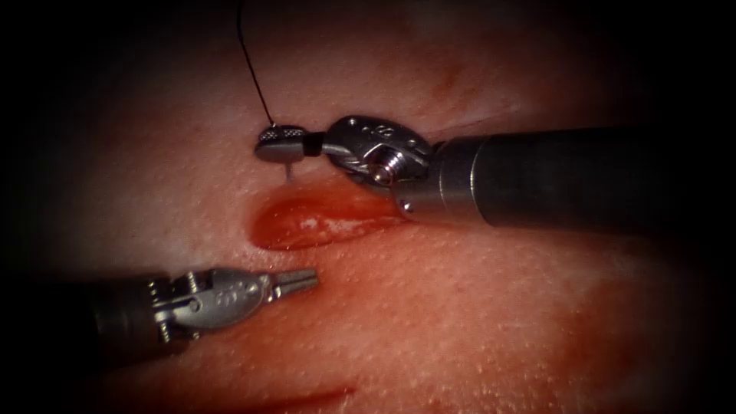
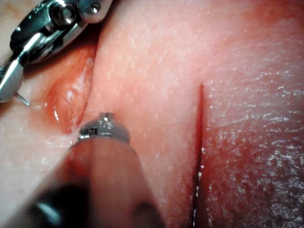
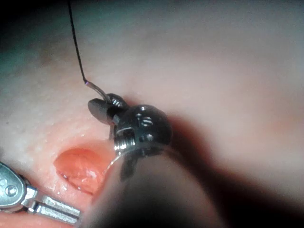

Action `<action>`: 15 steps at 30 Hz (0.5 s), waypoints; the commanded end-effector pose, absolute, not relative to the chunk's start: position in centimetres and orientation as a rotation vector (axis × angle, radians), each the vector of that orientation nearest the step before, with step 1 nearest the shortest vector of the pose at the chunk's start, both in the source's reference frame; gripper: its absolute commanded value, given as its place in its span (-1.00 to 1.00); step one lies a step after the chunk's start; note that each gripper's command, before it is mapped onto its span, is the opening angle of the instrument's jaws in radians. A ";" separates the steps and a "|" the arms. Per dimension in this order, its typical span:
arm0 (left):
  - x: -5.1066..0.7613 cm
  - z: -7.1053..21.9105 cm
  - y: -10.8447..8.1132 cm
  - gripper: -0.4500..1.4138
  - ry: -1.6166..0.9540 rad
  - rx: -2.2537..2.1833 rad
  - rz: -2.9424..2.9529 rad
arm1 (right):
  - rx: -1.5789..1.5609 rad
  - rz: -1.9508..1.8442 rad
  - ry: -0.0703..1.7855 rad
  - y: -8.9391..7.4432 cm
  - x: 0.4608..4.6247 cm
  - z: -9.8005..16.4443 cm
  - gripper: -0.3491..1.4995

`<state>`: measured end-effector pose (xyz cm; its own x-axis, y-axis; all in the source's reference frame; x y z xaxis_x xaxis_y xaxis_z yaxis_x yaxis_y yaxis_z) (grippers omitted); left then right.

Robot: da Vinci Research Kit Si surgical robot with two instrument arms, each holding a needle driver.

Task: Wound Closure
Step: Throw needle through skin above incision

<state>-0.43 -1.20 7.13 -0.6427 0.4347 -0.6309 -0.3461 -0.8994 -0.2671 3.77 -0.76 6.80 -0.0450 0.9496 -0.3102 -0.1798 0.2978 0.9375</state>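
Right tool closed on needle near its thread end, above the cut's left end; needle pointing down at tissue, tip entry not clear. Thread running up. Left tool closed, empty, just below the cut, farther from the needle.

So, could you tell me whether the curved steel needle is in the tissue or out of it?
In: the right tool holds the curved steel needle near its thread end, its tip entering pale tissue.
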 end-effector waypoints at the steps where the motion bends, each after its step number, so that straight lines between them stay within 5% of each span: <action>1: -0.48 7.2 -1.2 -0.71 -0.168 -1.007 2.507 | 0.869 1.125 1.250 -0.7 3.88 6.8 -1.00; 15: -0.44 7.2 -1.2 -0.73 -0.167 -1.005 2.507 | 1.295 1.355 1.085 -0.8 3.96 6.8 -1.00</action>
<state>-0.39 -1.19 7.15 -0.6442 0.4346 -0.6294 -0.3474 -0.8994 -0.2654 3.89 -0.91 6.79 0.0003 0.9795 0.2013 -0.0521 -0.2011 0.9782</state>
